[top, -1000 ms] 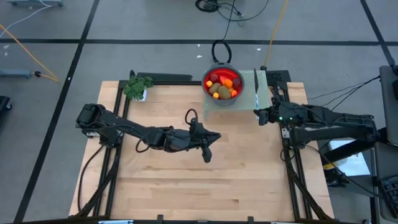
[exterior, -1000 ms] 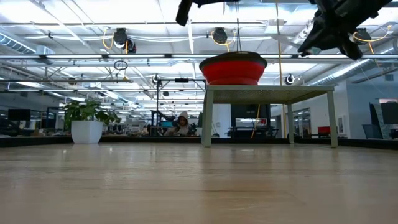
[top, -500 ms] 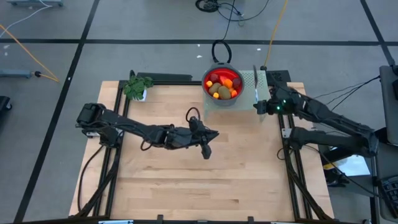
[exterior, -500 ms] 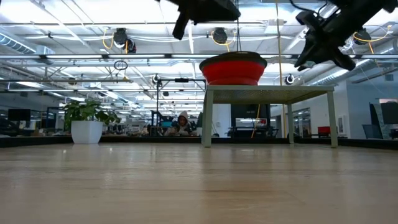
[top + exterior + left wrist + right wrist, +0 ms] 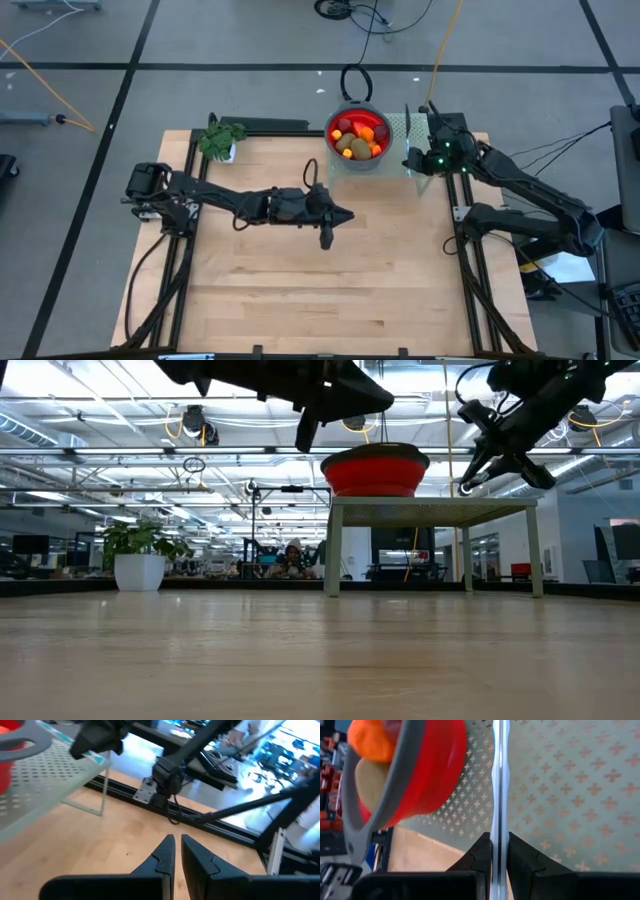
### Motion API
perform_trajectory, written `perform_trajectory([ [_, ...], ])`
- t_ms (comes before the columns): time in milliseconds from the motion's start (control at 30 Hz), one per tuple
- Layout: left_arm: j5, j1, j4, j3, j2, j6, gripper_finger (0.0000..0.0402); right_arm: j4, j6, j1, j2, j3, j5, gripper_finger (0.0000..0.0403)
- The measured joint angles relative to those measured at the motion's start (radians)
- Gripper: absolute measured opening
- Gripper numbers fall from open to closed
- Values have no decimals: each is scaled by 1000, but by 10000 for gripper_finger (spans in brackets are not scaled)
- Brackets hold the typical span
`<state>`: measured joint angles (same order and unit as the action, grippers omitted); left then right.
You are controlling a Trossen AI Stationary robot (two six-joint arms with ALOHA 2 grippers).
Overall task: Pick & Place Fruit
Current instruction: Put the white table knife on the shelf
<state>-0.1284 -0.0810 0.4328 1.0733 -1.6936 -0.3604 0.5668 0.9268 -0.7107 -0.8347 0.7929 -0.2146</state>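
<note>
Fruit (image 5: 358, 139) piled in red bowl (image 5: 352, 158) with grey rim, on pale patterned raised stand (image 5: 421, 135) at far edge of table (image 5: 300, 290). Slim silver knife (image 5: 498, 795) is held in right hand over stand just beside bowl.

Right hand (image 5: 498, 851) at stand, holding knife — fingers nearly together either side of blade.

Left hand (image 5: 325, 238) over mid table, well apart from bowl — fingers (image 5: 163, 856) closed, holding nothing.

Green plant (image 5: 219, 138) at far left corner.
</note>
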Motion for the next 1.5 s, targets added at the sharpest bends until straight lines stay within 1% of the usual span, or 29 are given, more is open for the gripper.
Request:
perform_trajectory([
  [200,98,46,-1,0,0,56,26,-22,53,-30,-51,0,-75,33],
  [367,189,80,-3,0,0,62,26,-46,57,-30,-94,0,-75,30],
  [533,218,98,-14,0,0,71,26,-66,72,-30,-123,0,-68,38],
  [700,264,119,-16,0,0,71,26,-78,75,-30,-147,2,-73,36],
  [867,269,122,-16,0,0,71,26,-79,75,-30,-147,2,-72,41],
  [1000,270,122,-15,0,0,71,26,-76,75,-30,-134,1,-47,52],
  [1500,270,122,0,0,0,70,26,-67,31,-50,-132,1,-52,65],
])
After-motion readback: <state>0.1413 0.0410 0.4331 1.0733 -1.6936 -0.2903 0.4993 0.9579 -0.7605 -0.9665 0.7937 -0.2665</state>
